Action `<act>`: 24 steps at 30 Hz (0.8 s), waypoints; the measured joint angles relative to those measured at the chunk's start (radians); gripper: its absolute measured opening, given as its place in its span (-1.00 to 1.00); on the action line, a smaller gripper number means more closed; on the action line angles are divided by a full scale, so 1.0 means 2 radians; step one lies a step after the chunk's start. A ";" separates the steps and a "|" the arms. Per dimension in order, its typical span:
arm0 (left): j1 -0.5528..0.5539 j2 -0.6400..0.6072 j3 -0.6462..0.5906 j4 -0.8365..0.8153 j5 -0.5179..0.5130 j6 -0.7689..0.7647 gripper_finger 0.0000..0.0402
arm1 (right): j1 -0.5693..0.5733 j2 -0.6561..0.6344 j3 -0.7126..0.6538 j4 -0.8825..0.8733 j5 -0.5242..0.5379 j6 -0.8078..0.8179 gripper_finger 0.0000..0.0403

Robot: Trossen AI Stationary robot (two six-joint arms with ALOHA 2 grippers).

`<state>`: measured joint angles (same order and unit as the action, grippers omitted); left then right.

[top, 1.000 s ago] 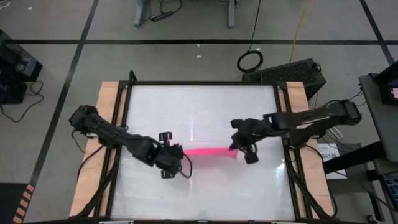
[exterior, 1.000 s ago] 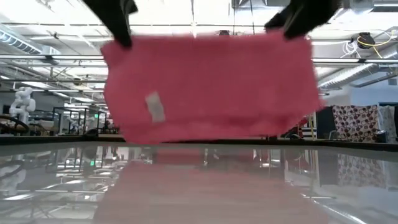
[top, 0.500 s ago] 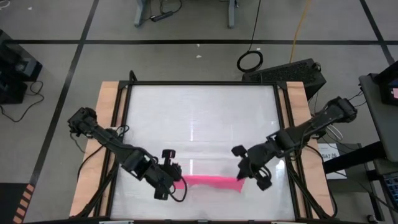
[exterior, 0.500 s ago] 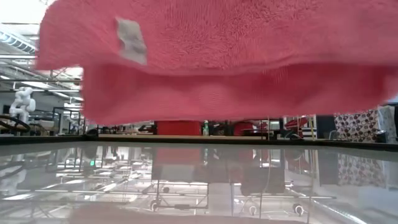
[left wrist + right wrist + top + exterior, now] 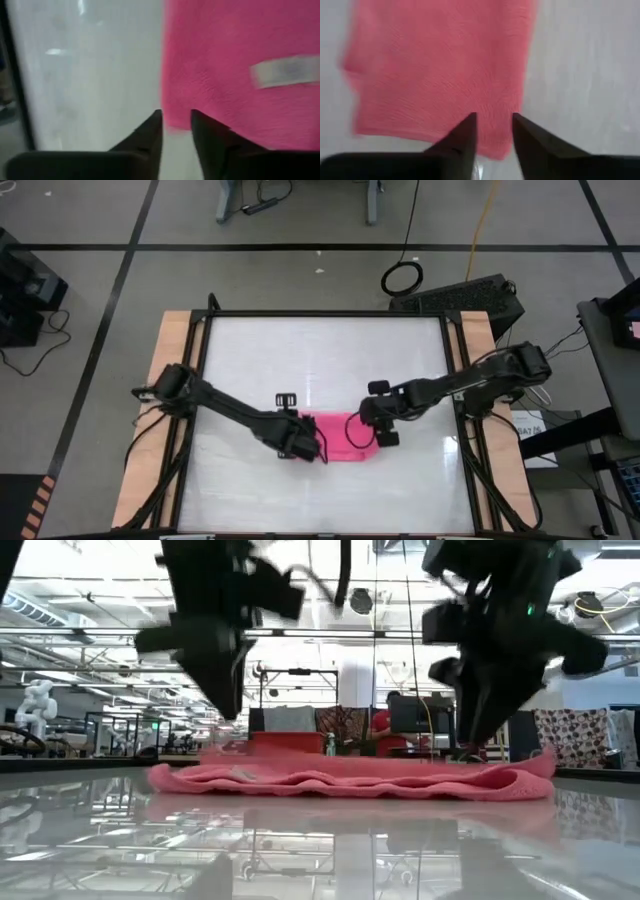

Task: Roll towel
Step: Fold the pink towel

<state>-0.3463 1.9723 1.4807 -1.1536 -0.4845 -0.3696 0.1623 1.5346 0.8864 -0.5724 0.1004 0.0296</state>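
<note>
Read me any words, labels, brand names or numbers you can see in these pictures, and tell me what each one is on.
No text can be read in any view.
Pale sewn-in tag on the pink towel: too blurred to show any writing.
Nothing legible shows on the table or on either arm.
Room behind the table in the low view: any signs there are too small to read.

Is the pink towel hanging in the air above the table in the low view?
No, the towel lies flat on the table, with both pincers above it and its reflection directly beneath.
</note>
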 joint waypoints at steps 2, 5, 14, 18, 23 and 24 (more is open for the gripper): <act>0.005 0.009 0.000 -0.018 -0.012 -0.013 -0.23 | -0.008 0.001 -0.004 0.000 0.023 0.001 -0.11; 0.004 0.006 0.000 -0.019 -0.025 -0.023 -0.03 | -0.008 -0.011 -0.005 0.000 0.050 0.001 0.17; -0.023 -0.015 0.000 0.125 0.014 0.057 0.08 | 0.053 -0.052 -0.005 0.043 -0.042 0.028 0.30; -0.018 0.002 0.000 0.232 0.047 0.122 0.08 | 0.101 -0.039 -0.005 0.083 -0.078 0.023 0.20; 0.014 0.008 0.000 0.294 0.048 0.158 0.08 | 0.143 -0.024 -0.005 0.117 -0.079 0.018 0.05; 0.023 0.008 -0.002 0.307 0.051 0.161 0.08 | 0.148 -0.022 -0.005 0.117 -0.078 0.018 0.02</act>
<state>-0.3007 1.9884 1.4773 -0.5392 -0.3828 -0.0476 0.4580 1.4902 0.8766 -0.3379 -0.0557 0.0654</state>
